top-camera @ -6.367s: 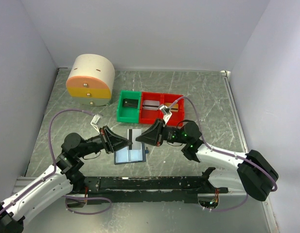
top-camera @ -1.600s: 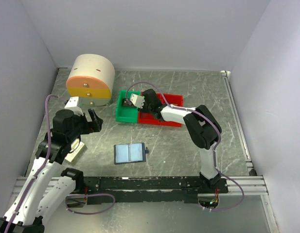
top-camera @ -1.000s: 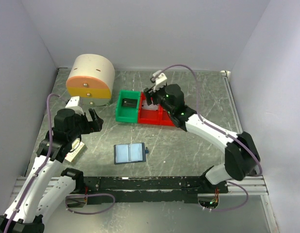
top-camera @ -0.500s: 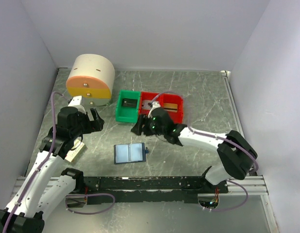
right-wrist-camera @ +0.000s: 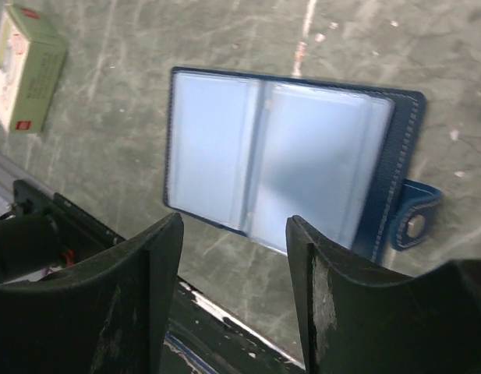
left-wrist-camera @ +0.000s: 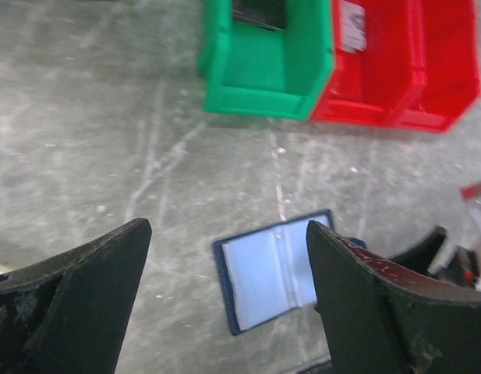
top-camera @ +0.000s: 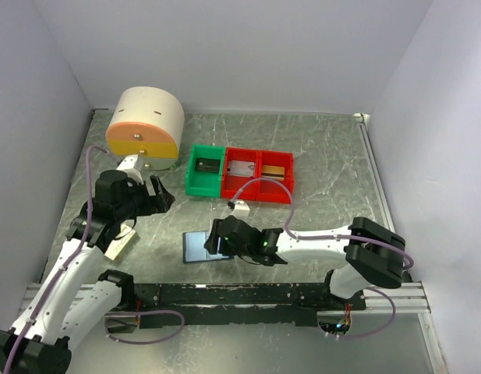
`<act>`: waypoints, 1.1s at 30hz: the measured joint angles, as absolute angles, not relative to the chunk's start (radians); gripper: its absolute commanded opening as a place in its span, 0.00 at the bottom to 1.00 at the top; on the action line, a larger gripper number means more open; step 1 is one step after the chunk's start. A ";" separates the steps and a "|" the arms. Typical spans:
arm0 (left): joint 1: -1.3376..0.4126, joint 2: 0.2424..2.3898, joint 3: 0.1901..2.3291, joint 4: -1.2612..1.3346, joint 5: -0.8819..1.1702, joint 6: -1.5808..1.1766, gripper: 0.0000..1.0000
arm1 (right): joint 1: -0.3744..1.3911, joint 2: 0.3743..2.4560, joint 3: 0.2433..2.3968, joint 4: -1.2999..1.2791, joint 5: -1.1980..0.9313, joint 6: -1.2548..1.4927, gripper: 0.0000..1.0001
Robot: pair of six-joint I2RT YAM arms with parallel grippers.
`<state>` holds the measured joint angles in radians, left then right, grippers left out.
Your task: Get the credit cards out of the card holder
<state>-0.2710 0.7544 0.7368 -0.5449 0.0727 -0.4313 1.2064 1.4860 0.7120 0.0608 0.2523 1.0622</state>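
Note:
The card holder (right-wrist-camera: 279, 160) lies open and flat on the table, navy outside with pale blue lining, its strap tab (right-wrist-camera: 415, 222) at the right. My right gripper (right-wrist-camera: 234, 226) hovers open over its near edge, holding nothing. In the top view that gripper (top-camera: 217, 240) covers the right half of the holder (top-camera: 196, 247). The credit cards lie in the red bins: a grey card (top-camera: 242, 170) and a gold card (top-camera: 277, 173). My left gripper (top-camera: 160, 193) is open and empty, up and left of the holder (left-wrist-camera: 275, 269).
A green bin (top-camera: 206, 170) with a dark object stands beside the red bins (top-camera: 259, 188). A cream box (top-camera: 119, 243) lies at the left, under my left arm. A round drawer unit (top-camera: 145, 125) stands at the back left. A black rail (top-camera: 224, 294) runs along the near edge.
My right arm has swung from the red bins down to the card holder, its jaws a little narrower. My left gripper has shifted slightly right, toward the holder.

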 measured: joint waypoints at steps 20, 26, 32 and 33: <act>-0.506 0.875 0.489 -0.351 0.340 -0.649 0.74 | 1.116 1.454 0.575 0.106 0.189 1.106 0.51; -0.546 0.896 0.405 -0.313 0.301 -0.698 0.74 | 1.098 1.467 0.569 0.123 0.161 1.104 0.50; -0.575 0.963 0.343 -0.274 0.273 -0.724 0.59 | 1.094 1.501 0.582 0.149 0.152 1.119 0.43; -0.580 0.979 0.343 -0.270 0.271 -0.726 0.57 | 1.093 1.509 0.582 0.162 0.144 1.119 0.41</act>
<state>-0.5804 0.9791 0.3431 -0.2699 0.2710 -0.7258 1.0927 1.5085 0.5819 0.1619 0.1444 1.1194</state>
